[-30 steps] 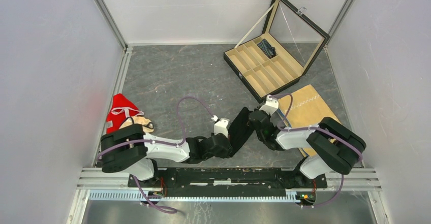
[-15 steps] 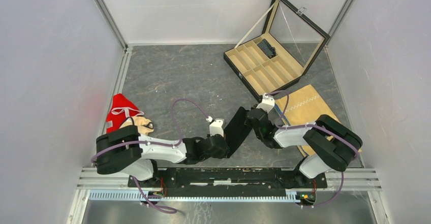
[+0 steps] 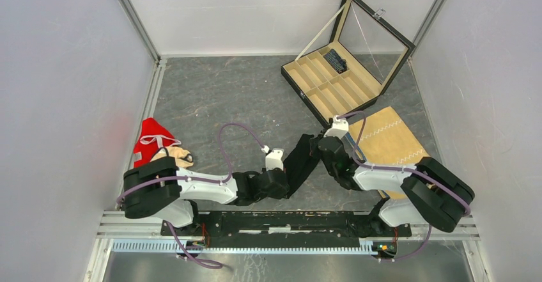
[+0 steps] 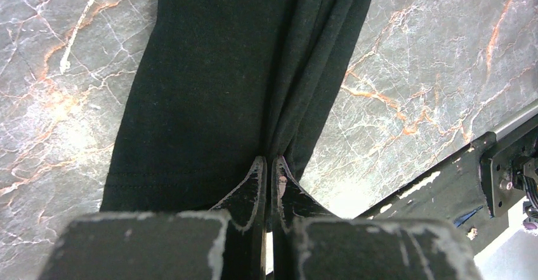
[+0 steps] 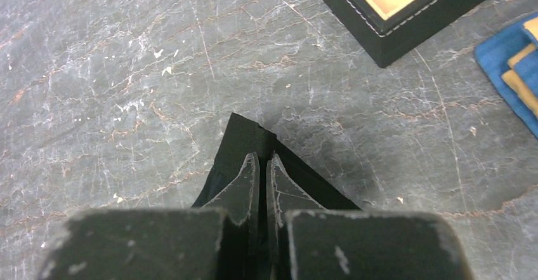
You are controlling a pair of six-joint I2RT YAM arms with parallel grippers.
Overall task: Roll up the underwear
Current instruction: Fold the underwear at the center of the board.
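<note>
Grey marbled stone makes up the desk [image 3: 224,96], enclosed by pale walls on three sides. The black underwear [image 3: 299,162] is stretched as a narrow slanted band between the two grippers, just ahead of the arm bases.

The left gripper [image 4: 268,166] has its fingers pinched together on a bunch of folds at the near end of the fabric. From that pinch the cloth runs straight away from the fingertips, wider and flatter on their left side, creased into ridges on their right.

The right gripper [image 5: 261,162] is clamped on the opposite end. A pointed corner of black cloth pokes out just past its fingertips and casts a shadow on the stone beyond. Whether the middle of the band touches the desk cannot be told.

Ahead of the right gripper and a little to its right stands a black compartment case [image 3: 305,100] with tan lining and its lid raised. A rolled dark striped underwear [image 3: 333,59] sits in one far compartment. Beside the right gripper, on its right, lies a tan cloth [image 3: 390,138] with white zigzag stitching. A blue item [image 5: 514,64] shows at the right edge of the right wrist view. Well off to the left of the left gripper is a red garment [image 3: 152,142].
</note>
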